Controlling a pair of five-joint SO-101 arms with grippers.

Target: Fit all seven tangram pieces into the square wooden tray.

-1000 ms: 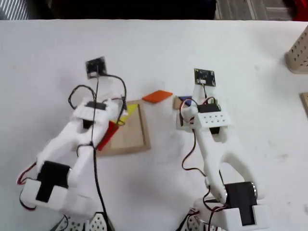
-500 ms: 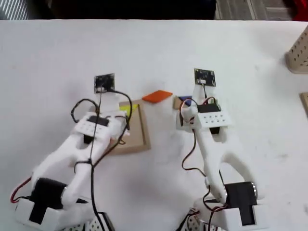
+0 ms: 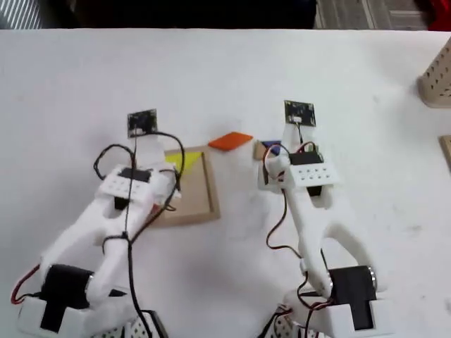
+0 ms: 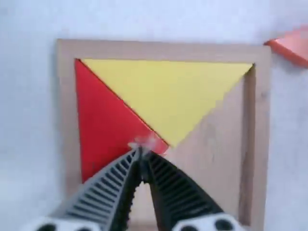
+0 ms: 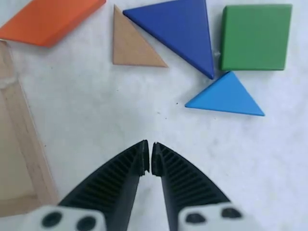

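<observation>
Left gripper [image 4: 142,155], jaws pressed together and empty, hangs over the square wooden tray [image 4: 260,120] where red triangle [image 4: 103,125] meets yellow triangle [image 4: 168,91]; right gripper [image 5: 148,158], likewise closed on nothing, over the table [image 5: 96,110], with light blue triangle [image 5: 226,97], tan triangle [image 5: 131,47], dark blue triangle [image 5: 182,26], green square [image 5: 256,36] and orange parallelogram [image 5: 50,19] loose beyond.

Orange piece [image 4: 291,46] half off-frame

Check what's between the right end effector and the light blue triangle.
Only bare table separates the right end effector from the light blue triangle in the right wrist view.
</observation>
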